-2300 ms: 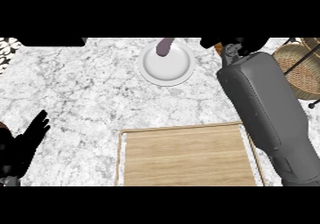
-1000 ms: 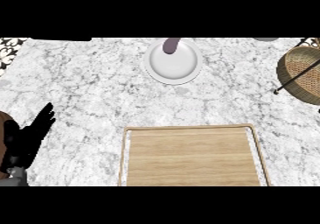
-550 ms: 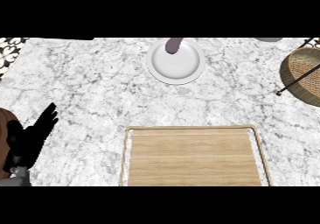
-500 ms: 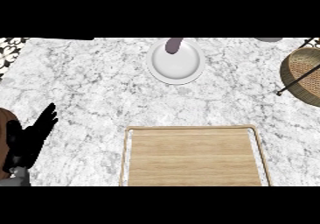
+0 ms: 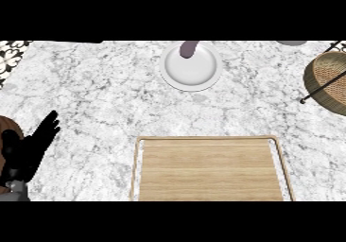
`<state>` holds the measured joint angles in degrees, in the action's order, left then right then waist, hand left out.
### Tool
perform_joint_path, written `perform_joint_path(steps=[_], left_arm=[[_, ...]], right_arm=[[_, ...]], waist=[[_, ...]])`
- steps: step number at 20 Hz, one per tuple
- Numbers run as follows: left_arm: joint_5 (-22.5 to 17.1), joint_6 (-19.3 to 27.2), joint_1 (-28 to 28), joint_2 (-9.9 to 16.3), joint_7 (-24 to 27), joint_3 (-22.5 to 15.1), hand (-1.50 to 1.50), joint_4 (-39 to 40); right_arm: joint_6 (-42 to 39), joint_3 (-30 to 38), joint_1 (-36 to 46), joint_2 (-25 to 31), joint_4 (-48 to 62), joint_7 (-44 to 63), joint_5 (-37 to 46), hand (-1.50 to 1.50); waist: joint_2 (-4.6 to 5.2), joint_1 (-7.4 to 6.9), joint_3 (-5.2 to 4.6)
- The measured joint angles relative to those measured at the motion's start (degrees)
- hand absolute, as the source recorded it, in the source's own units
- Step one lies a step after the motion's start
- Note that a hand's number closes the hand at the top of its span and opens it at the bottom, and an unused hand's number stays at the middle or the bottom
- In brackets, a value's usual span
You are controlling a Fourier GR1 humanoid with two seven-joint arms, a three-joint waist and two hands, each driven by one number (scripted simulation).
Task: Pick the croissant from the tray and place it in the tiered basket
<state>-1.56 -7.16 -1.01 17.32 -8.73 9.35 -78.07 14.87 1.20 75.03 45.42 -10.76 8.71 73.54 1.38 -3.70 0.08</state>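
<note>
Tray [image 5: 211,170] bare; no croissant is seen on it or on the tabletop [image 5: 99,94]. Basket [image 5: 329,80] at right edge, contents hidden. Left hand [image 5: 29,149] rested at left edge, fingers straight, holding nothing. Right hand out of view. Placement should be confirmed before any reach is made.

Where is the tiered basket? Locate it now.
In the head view, the tiered basket sits at the counter's right edge, right of the white plate.

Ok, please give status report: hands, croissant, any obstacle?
Left hand open, resting at left edge. Right hand out of view. No croissant visible on tray. Basket at right, path unobstructed.
</note>
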Motion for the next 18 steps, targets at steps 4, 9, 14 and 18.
perform_joint_path(steps=[4,9,14,18], left_arm=[[0.5,0.6,-0.2,-0.9,-0.3,-0.6,0.00,-0.2],[0.6,0.4,0.0,-0.7,0.1,-0.5,0.00,0.3],[0.7,0.4,0.5,-1.0,0.7,-0.3,0.00,0.4],[0.5,0.0,0.4,-0.5,0.6,0.1,0.00,0.3]], right_arm=[[-4.4,1.4,0.8,0.5,3.4,1.6,-1.0,1.50],[-12.1,2.8,1.3,0.8,7.3,7.4,-2.2,-1.50],[-13.5,5.5,0.6,1.8,7.4,11.5,-4.9,-1.50],[-10.6,7.6,-0.3,2.0,5.6,11.2,-7.0,-1.50]], waist=[[0.09,-0.06,0.00],[-0.02,-0.10,-0.25],[-0.09,0.05,-0.23],[0.01,0.11,-0.04]])
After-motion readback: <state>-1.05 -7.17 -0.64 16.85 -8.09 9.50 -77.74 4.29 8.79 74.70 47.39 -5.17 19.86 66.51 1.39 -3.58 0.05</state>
